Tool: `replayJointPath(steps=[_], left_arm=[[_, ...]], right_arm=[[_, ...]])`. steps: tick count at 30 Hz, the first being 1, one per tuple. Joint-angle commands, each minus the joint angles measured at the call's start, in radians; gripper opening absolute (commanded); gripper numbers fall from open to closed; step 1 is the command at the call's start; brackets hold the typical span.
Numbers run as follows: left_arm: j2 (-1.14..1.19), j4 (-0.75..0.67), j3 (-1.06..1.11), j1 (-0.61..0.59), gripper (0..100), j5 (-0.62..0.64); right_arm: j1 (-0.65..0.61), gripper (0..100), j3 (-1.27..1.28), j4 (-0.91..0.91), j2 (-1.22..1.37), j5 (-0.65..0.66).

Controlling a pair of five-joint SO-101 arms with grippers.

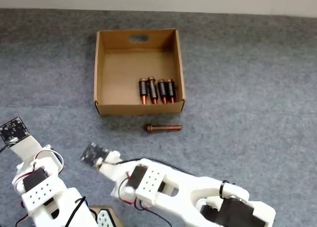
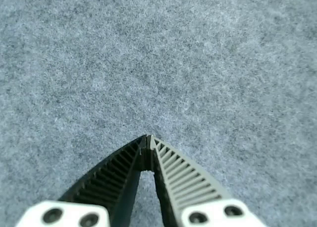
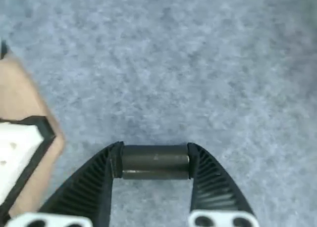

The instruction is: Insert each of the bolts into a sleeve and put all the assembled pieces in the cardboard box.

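Right gripper (image 3: 154,152) clamps sleeve (image 3: 154,161) crosswise; bolt (image 1: 162,128) lies ahead, along the box's (image 1: 138,109) near wall, probably nearer this arm. Left gripper (image 2: 149,143) closed, empty.

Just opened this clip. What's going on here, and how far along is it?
The right gripper is shut on a black sleeve, which sits crosswise between its fingers above the grey carpet. The left gripper is shut and empty over the carpet. Four assembled pieces lie side by side in the cardboard box, near its front wall. One bare bolt lies on the carpet just in front of the box, not yet sleeved.
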Motion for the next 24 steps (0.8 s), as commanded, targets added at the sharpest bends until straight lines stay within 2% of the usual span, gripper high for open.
replayJointPath(steps=[1,8,13,17,24], left_arm=[[-0.001,-0.009,-0.045,-0.008,2,0.005],[-0.001,-0.009,-0.045,-0.008,2,0.005],[-0.001,-0.009,-0.045,-0.007,2,0.005],[-0.001,-0.009,-0.045,-0.007,2,0.005],[-0.001,-0.009,-0.045,-0.007,2,0.005]], right_arm=[[0.090,12.5,-0.030,0.007,-0.010,0.008],[0.259,12.5,-0.074,0.064,-0.010,0.005],[0.392,12.7,-0.107,0.117,-0.044,-0.130],[0.486,12.8,-0.097,0.142,-0.116,-0.176],[0.524,12.8,-0.071,0.251,-0.199,-0.226]])
